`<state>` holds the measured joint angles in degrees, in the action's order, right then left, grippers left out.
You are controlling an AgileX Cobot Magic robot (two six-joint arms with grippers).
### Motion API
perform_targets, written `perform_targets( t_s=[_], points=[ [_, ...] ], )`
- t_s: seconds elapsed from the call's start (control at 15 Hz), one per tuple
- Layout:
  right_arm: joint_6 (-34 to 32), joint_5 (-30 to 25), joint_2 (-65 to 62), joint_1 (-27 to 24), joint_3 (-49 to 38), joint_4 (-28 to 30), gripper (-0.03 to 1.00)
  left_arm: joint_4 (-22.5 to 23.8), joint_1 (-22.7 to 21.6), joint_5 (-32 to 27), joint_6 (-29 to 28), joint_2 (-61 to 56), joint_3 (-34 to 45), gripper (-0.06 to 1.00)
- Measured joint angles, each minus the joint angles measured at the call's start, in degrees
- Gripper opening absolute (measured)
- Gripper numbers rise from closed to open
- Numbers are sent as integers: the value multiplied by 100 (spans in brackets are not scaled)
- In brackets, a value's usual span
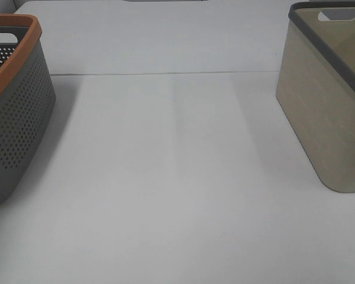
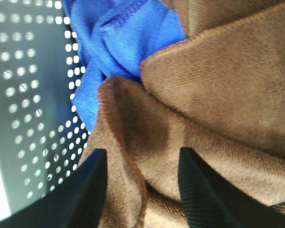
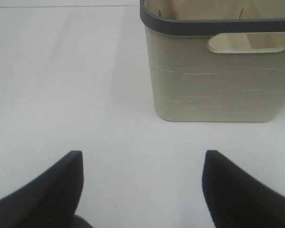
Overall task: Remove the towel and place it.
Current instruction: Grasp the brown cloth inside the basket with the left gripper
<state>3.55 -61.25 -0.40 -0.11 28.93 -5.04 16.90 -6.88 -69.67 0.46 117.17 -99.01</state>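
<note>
Towel fold between open fingers of left claw.

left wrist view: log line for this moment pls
left tool: astride a brown towel fold in the perforated grey basket, grip unclear | blue cloth: against towel | right tool: open over table, facing beige basket

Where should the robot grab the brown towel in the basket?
Pinch the towel at its raised, hemmed fold, the ridge that stands up between the left fingers. Coming straight down from above is probably best. The basket wall stands close on one side, and a blue cloth is bunched right against the towel, so a sideways reach looks blocked.
</note>
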Motion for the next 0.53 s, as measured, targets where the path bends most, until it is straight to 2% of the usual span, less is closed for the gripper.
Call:
perform_targets(
  t_s=[0.53],
  points=[
    [0, 0, 0, 0, 0, 0, 67, -63, 0, 0, 34, 6, 0, 49]
  ],
)
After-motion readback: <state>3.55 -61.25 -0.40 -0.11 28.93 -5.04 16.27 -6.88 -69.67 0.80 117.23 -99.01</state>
